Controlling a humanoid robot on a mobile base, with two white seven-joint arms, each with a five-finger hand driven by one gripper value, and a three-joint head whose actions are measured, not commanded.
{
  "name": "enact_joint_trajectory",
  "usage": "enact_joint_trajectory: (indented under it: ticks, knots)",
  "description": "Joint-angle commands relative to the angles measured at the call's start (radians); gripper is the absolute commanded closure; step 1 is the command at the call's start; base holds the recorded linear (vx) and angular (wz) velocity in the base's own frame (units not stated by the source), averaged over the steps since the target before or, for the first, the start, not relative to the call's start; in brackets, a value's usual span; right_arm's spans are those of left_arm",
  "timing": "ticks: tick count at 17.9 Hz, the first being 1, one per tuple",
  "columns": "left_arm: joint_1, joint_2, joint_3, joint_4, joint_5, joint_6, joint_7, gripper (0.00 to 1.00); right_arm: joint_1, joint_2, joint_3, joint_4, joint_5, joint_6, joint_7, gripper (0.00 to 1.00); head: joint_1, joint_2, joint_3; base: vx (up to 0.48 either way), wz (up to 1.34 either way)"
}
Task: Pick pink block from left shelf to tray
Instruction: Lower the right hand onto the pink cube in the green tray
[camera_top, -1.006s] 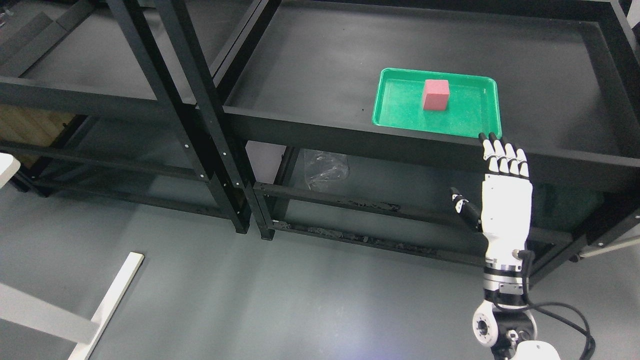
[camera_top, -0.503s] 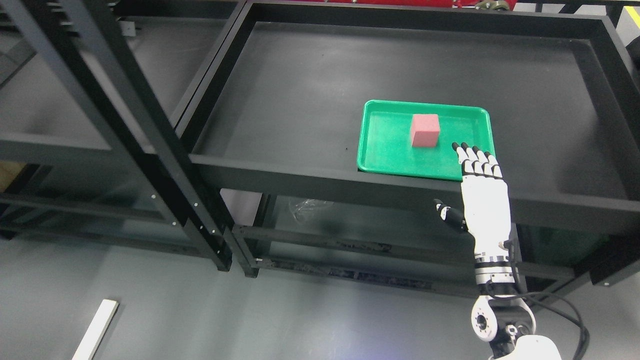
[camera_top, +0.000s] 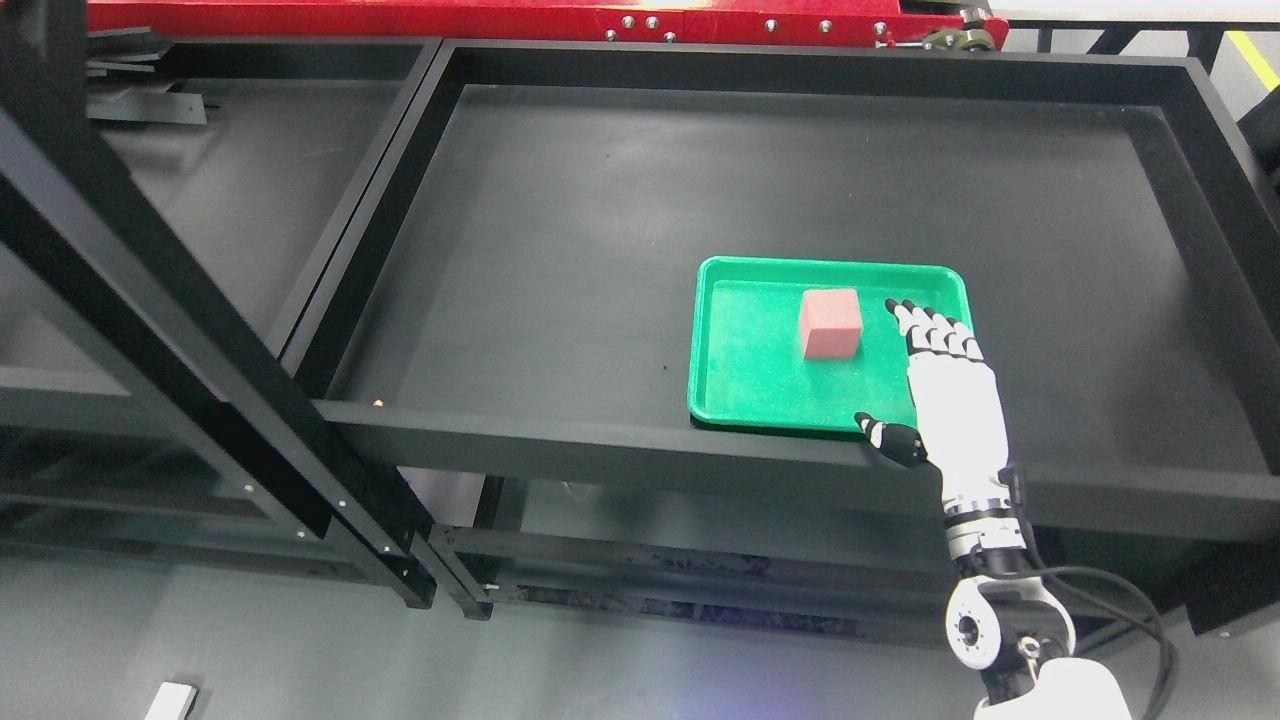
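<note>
"What is the robot's right hand (camera_top: 950, 400) doing?"

"It is flat and loose, fingers (camera_top: 930, 330) straight, thumb out to the side. It holds nothing. It hangs over the right part of the green tray (camera_top: 740, 385)."

"Where is the pink block (camera_top: 831, 323)?"

"Inside the tray, near the middle. From the fingertips it is at about nine o'clock, just beside them. They don't touch."

"And the tray?"

"On the black shelf (camera_top: 560, 250), by the front rail. From the tray, another shelf (camera_top: 230, 170) sits at about ten o'clock."
</note>
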Motion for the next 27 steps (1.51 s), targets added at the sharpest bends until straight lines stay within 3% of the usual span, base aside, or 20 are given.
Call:
enact_joint_trajectory:
  ticks: [1, 17, 27]
  knots:
    - [-0.029, 0.017, 0.000, -0.017, 0.000, 0.000, 0.001, 0.00, -0.017, -0.017, -0.007, 0.009, -0.009, -0.003, 0.048, 0.04, 0.0000, 0.000, 0.000, 0.205, -0.01]
    - [-0.029, 0.017, 0.000, -0.017, 0.000, 0.000, 0.001, 0.00, -0.035, -0.017, 0.005, 0.067, -0.012, -0.011, 0.264, 0.04, 0.0000, 0.000, 0.000, 0.123, 0.00]
    - [-0.029, 0.017, 0.000, -0.017, 0.000, 0.000, 0.001, 0.00, -0.064, -0.017, 0.010, 0.143, -0.007, -0.028, 0.327, 0.04, 0.0000, 0.000, 0.000, 0.032, 0.00]
